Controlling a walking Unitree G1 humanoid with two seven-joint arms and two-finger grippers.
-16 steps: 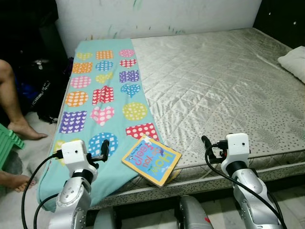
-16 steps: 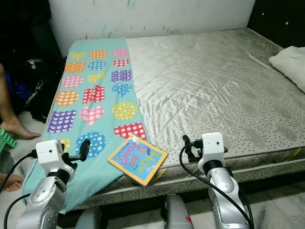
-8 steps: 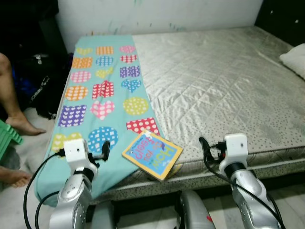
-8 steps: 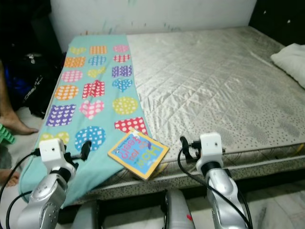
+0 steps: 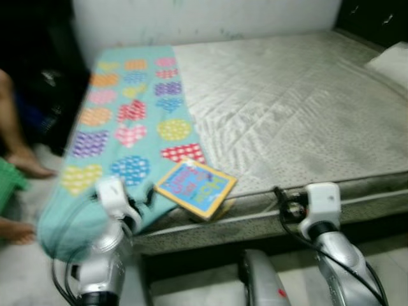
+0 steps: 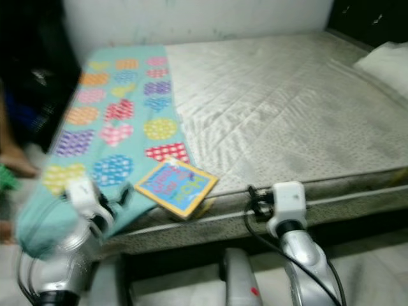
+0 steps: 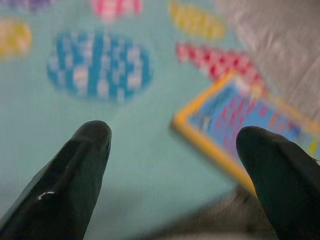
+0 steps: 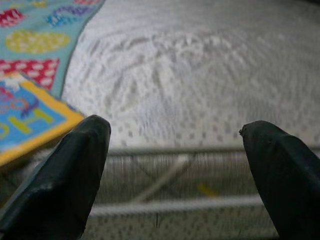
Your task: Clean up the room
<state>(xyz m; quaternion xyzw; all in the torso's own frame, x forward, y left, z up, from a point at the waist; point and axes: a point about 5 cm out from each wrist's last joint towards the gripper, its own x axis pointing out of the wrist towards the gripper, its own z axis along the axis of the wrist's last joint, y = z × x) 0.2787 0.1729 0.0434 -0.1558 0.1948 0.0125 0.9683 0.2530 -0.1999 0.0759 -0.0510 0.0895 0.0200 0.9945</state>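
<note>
One book (image 5: 195, 188) lies at the near edge of the mattress (image 5: 299, 121), partly on one teal blanket (image 5: 127, 127). Two grippers, left gripper (image 7: 172, 165) and right gripper (image 8: 175, 170), both spread wide, hold nothing.

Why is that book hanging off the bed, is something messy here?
Yes. The book lies crooked at the mattress front edge, one corner poking past it. The teal blanket droops off the same edge beside the book, lying smooth near the left gripper.

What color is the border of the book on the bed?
The book has a yellow-orange border, clearest in the left wrist view.
</note>
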